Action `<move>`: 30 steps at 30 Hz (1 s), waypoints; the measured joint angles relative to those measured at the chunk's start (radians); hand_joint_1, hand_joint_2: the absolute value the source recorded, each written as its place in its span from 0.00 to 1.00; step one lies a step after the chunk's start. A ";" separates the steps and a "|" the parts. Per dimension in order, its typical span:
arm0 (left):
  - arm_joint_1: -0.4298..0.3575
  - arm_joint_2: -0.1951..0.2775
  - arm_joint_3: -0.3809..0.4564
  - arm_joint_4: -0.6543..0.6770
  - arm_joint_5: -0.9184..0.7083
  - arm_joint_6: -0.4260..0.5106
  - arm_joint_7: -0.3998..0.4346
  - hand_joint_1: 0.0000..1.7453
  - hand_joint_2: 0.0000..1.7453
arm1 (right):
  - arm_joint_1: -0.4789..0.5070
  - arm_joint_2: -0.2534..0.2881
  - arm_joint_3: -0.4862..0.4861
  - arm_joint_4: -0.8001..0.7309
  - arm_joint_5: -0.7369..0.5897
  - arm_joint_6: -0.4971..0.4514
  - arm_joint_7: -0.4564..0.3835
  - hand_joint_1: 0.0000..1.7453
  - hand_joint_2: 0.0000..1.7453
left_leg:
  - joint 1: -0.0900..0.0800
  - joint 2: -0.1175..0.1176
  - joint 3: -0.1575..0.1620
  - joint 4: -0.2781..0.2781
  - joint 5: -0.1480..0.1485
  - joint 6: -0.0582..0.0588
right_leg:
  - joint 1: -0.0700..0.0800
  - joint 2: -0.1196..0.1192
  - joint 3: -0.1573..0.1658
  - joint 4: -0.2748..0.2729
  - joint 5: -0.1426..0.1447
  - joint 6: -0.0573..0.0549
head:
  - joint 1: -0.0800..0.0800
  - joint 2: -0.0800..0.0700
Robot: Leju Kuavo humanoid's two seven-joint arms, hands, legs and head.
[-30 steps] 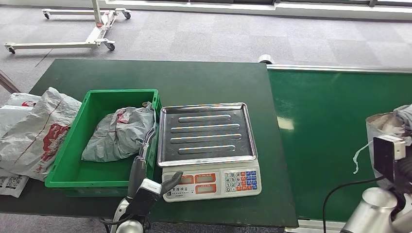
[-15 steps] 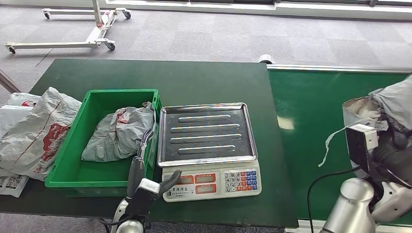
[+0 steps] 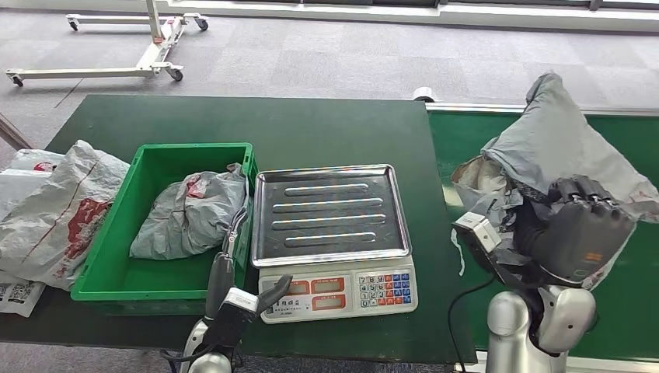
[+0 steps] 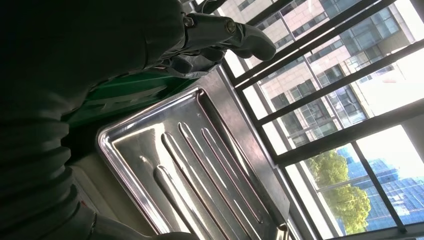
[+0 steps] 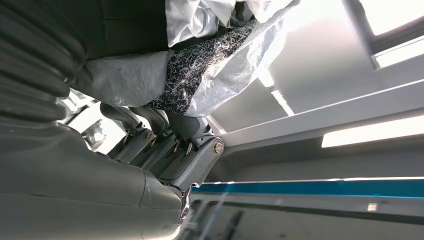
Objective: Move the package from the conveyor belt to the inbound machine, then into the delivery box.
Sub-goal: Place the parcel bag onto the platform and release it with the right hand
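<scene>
My right hand (image 3: 579, 233) grips a crumpled grey plastic package (image 3: 548, 151) and holds it up above the green conveyor belt (image 3: 497, 167), just right of the scale. The right wrist view shows the same package (image 5: 210, 60) bunched against my fingers (image 5: 165, 145). The scale's steel tray (image 3: 330, 211) lies bare; its keypad (image 3: 386, 288) faces me. My left hand (image 3: 233, 299) rests at the table's front edge between the green crate (image 3: 109, 264) and the scale, fingers apart and holding nothing. In the left wrist view its fingers (image 4: 225, 35) hang over the tray (image 4: 200, 165).
A grey package with a red label (image 3: 190, 214) lies in the green crate. More white and grey bags (image 3: 50, 210) are piled at the table's left end. A white wheeled frame (image 3: 148, 54) stands on the carpet behind the dark green table (image 3: 311, 128).
My right hand has swung in from the right edge and risen, lifting the grey package well above the belt toward the scale. The left hand has stayed put.
</scene>
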 joint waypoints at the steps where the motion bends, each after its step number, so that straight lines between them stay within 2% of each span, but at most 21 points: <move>1: 0.000 0.000 0.000 0.002 0.001 0.002 -0.002 0.00 1.00 | 0.005 -0.011 0.034 0.000 0.010 0.000 0.022 1.00 1.00 | 0.000 0.000 0.000 0.000 0.000 0.000 | 0.000 0.000 0.000 0.000 0.000 0.000 | 0.000 0.000; 6: -0.006 0.003 0.000 0.014 0.011 0.011 -0.012 0.00 1.00 | 0.015 -0.091 0.241 0.002 0.040 0.000 0.121 1.00 1.00 | 0.000 0.000 0.000 0.000 0.000 0.000 | 0.000 0.000 0.000 0.000 0.000 0.000 | 0.000 0.000; 13: -0.014 0.003 0.000 0.029 0.021 0.017 -0.024 0.00 1.00 | 0.011 -0.185 0.482 0.027 0.037 0.002 0.153 1.00 1.00 | 0.000 0.000 0.000 0.000 0.000 0.000 | 0.000 0.000 0.000 0.000 0.000 0.000 | 0.000 0.000; 21: -0.036 0.003 -0.002 0.043 0.021 0.024 -0.025 0.00 1.00 | -0.048 -0.217 0.640 0.120 -0.038 0.002 0.093 1.00 1.00 | 0.000 0.000 0.000 0.000 0.000 0.000 | 0.000 0.000 0.000 0.000 0.000 0.000 | 0.000 0.000; 28: -0.039 0.003 -0.003 0.047 0.022 0.024 -0.025 0.00 1.00 | -0.068 -0.223 0.708 0.181 -0.052 0.002 0.091 1.00 1.00 | 0.000 0.000 0.000 0.000 0.000 0.000 | 0.000 0.000 0.000 0.000 0.000 0.000 | 0.000 0.000; 30: -0.039 0.003 -0.003 0.047 0.022 0.024 -0.024 0.00 1.00 | -0.072 -0.225 0.718 0.194 -0.052 0.002 0.091 0.51 1.00 | 0.000 0.000 0.000 0.000 0.000 0.000 | 0.000 0.000 0.000 0.000 0.000 0.000 | 0.000 0.000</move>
